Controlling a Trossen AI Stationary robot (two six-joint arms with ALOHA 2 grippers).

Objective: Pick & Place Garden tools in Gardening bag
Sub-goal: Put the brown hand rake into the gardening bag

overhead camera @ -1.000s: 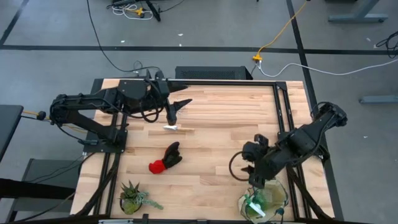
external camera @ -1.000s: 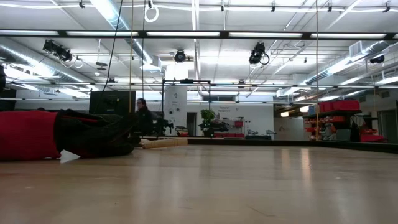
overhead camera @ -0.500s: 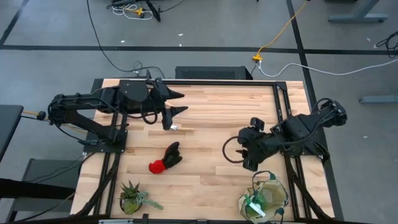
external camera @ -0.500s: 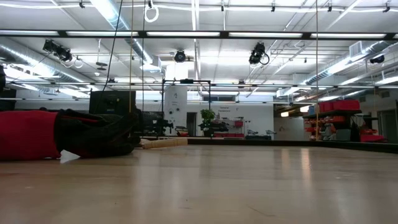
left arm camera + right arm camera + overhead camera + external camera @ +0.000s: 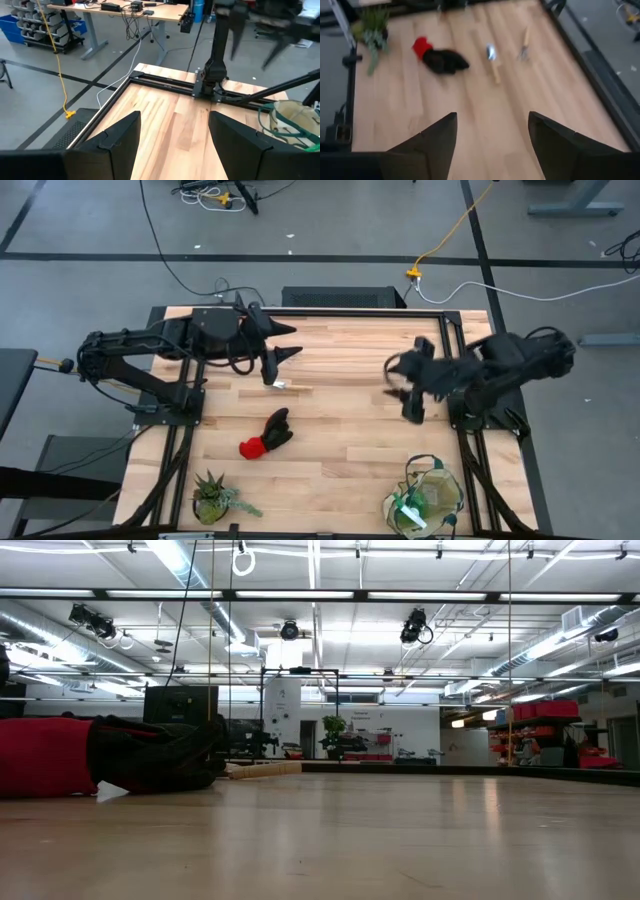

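The gardening bag (image 5: 428,498) stands at the table's near right corner with a bright green piece (image 5: 408,510) inside it; its rim also shows in the left wrist view (image 5: 295,117). The red-and-black glove pair (image 5: 267,434) (image 5: 440,57) lies mid-table. A wooden-handled trowel (image 5: 493,61) (image 5: 285,386) and a rake (image 5: 524,46) lie beyond it. My left gripper (image 5: 288,343) hovers open above these tools. My right gripper (image 5: 402,386) hangs open over bare table, at the right, away from the bag.
A spiky potted plant (image 5: 212,495) (image 5: 372,25) stands at the near left corner. Black frame rails (image 5: 455,350) run along the table's edges. Bare wood (image 5: 340,430) lies between the gloves and the bag. In the low view the gloves (image 5: 100,755) lie close by.
My right gripper has risen from just above the bag and swung toward the table's far edge, and now hangs over bare wood at the right. My left gripper has stayed in place and tipped down a little. The bag and the tools have not moved.
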